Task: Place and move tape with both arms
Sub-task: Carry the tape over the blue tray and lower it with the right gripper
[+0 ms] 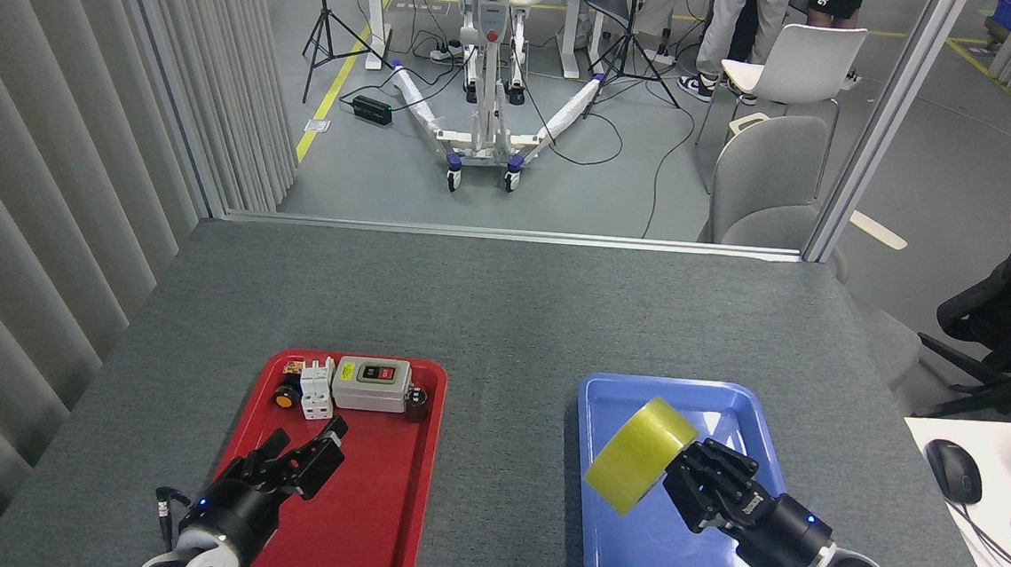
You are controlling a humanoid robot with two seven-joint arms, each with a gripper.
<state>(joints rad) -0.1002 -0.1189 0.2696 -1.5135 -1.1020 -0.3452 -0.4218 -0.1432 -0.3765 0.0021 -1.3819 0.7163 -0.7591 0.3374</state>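
The tape (639, 454), a wide yellow roll, hangs tilted over the left half of the blue tray (755, 408). My right gripper (695, 475) is shut on the roll's right side, its black fingers reaching in from the lower right. My left gripper (316, 450) hovers over the lower left of the red tray (415, 491); its fingers are spread apart and hold nothing.
Several electrical parts, among them a grey switch box (371, 383) and a white breaker (317, 388), line the red tray's far end. A mouse (953, 470) lies on a white desk at the right. Chairs stand beyond the table's far edge.
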